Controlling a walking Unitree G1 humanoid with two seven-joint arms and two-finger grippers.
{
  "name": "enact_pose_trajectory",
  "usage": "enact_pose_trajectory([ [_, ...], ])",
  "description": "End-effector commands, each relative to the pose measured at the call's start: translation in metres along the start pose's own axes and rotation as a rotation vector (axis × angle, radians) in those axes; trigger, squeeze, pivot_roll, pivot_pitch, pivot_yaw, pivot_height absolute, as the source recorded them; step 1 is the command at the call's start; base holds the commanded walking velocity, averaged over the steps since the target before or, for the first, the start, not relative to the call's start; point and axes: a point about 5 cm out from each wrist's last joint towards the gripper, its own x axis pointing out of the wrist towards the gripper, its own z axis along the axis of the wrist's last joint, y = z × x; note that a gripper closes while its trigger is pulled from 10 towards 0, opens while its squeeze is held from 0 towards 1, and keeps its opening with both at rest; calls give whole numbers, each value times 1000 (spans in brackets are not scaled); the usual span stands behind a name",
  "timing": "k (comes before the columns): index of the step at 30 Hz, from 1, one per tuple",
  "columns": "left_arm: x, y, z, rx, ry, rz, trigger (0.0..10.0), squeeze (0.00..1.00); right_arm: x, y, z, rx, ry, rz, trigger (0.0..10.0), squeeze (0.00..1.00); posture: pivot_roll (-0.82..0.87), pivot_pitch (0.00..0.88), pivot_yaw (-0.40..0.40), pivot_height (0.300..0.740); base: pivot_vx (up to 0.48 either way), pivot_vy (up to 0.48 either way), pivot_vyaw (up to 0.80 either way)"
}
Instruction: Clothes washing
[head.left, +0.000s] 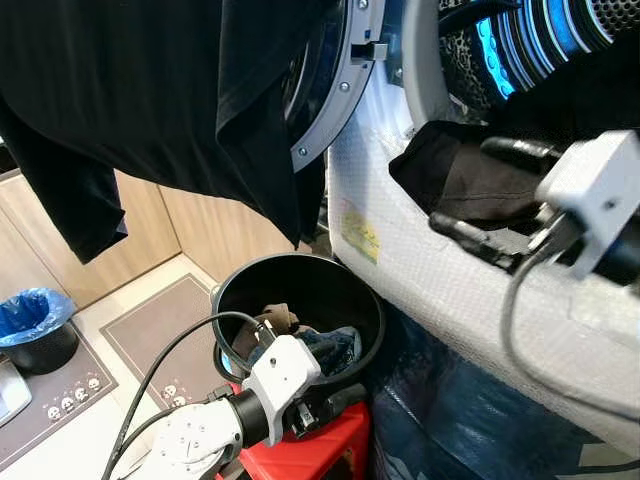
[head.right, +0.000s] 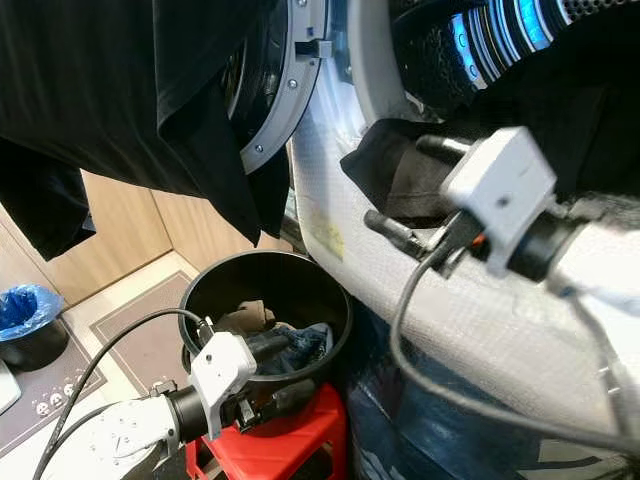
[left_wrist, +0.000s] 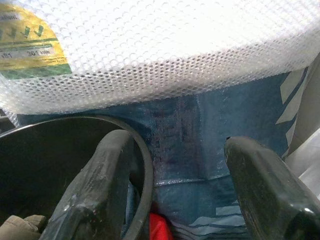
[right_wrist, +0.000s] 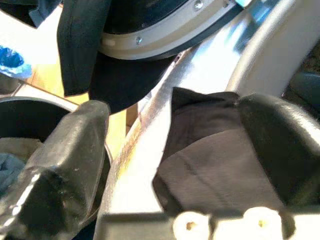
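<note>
A black bucket (head.left: 300, 290) stands on a red stool (head.left: 320, 450) in the near middle, holding a tan cloth (head.left: 275, 320) and a blue garment (head.left: 330, 345). The left gripper (left_wrist: 175, 185) sits at the bucket's near rim with its fingers (left_wrist: 100, 185) spread apart, one finger inside the rim and the other outside, clamped on nothing. To the right rises the washer (head.left: 450, 280), its front wrapped in bubble film with a yellow label (head.left: 358, 235); the round door (head.left: 335, 80) stands open on the far left of the drum mouth. A black shirt (head.left: 150, 90) hangs across the far left, draped over the door. A dark brown garment (head.left: 465, 175) lies over the lip of the drum opening. The right gripper (right_wrist: 175, 150) is at that lip, its fingers (right_wrist: 65, 150) apart on either side of the brown garment without closing on it. A black bin with a blue liner (head.left: 35, 320) stands on the floor at far left.
</note>
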Motion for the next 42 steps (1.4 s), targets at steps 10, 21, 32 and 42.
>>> enact_pose_trajectory([
  [10,2,-5,-1,-7,-2,-5,10000,0,13,21,-19,-294,2,-154,10000,0,-60,98,-4,740,0,0,0],
  [21,2,-6,-1,-8,2,-10,10000,0,20,23,-45,-486,95,-231,10000,0,-55,101,-1,740,0,0,0],
  [32,1,-7,-1,-9,5,-10,10000,0,19,11,-52,-526,108,-331,0,0,-52,105,0,740,0,0,0],
  [42,1,-7,-1,-8,7,-15,10000,0,18,6,-52,-519,98,-364,0,0,-52,105,1,740,0,0,0],
])
